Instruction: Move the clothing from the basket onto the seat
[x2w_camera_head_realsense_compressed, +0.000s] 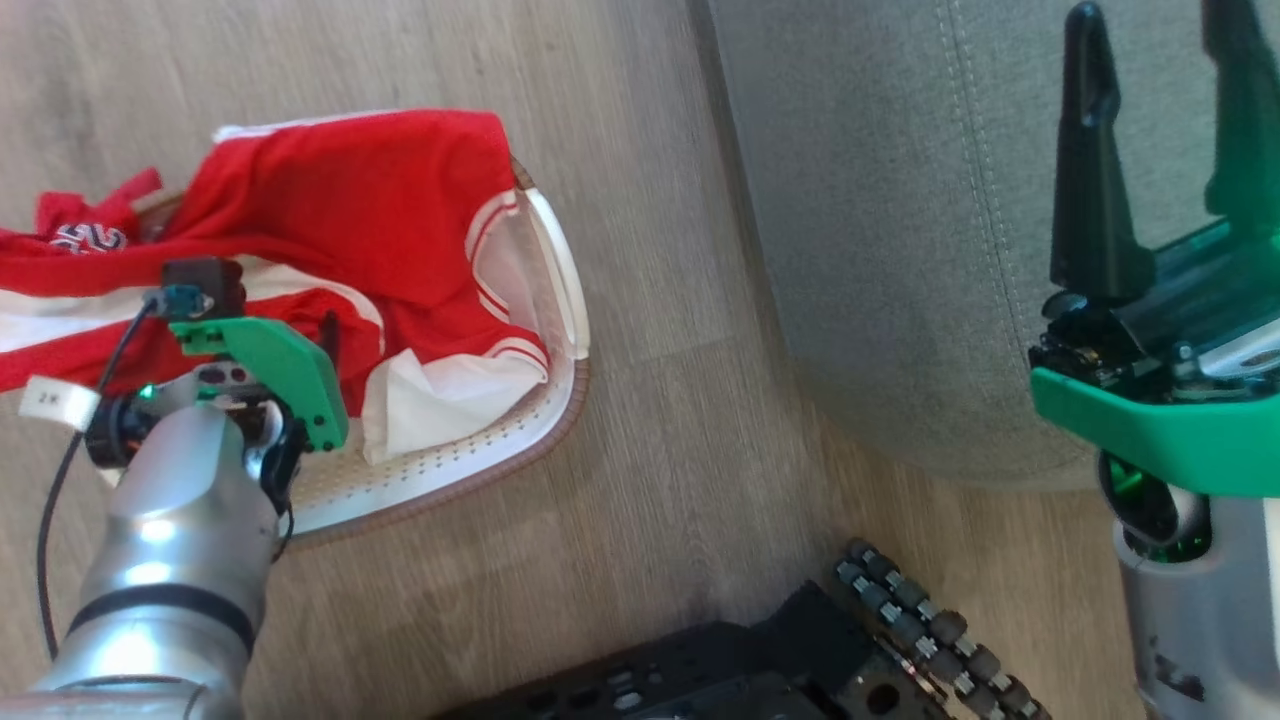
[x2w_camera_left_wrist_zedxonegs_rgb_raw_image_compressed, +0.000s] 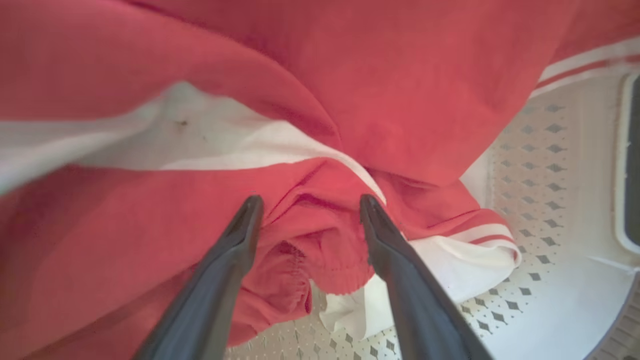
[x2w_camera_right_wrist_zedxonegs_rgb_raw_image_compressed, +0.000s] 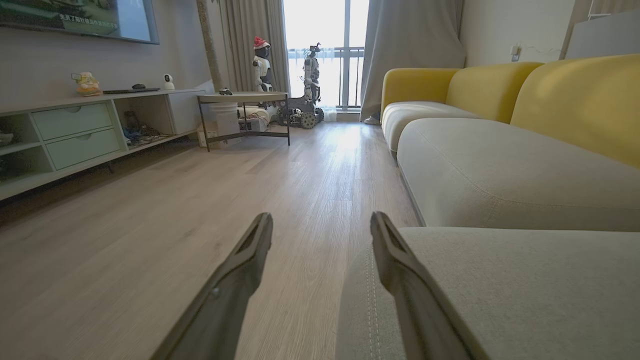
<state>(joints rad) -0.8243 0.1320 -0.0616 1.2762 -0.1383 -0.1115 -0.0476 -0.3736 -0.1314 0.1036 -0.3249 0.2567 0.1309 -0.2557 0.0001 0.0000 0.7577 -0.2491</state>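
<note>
A: Where is the clothing lying?
B: The two red mesh jerseys (x2w_camera_head_realsense_compressed: 350, 200) are sitting heaped in the oval basket (x2w_camera_head_realsense_compressed: 470, 445). Its cream plastic wall is dotted with small holes, and a brown woven-look band is running round the rim. One jersey is spilling over the rim on the left, showing a small number print (x2w_camera_head_realsense_compressed: 88, 237). White stripes and smooth white panels are folding in among the red.
A: And the left tool?
B: The left tool (x2w_camera_left_wrist_zedxonegs_rgb_raw_image_compressed: 310, 200) is pointing down into the basket with its long, dark, tapered fingers standing apart and gripping nothing. A gathered red hem is bunching between the tips. Whether they are touching the cloth, I cannot tell.
A: The right one?
B: The right tool (x2w_camera_head_realsense_compressed: 1158, 25) is hanging open and empty over the seat (x2w_camera_head_realsense_compressed: 880, 250). That is a grey-green fabric cushion with a rounded edge and a double stitched seam. Pale wood-plank floor (x2w_camera_head_realsense_compressed: 650, 520) is lying between it and the basket.
</note>
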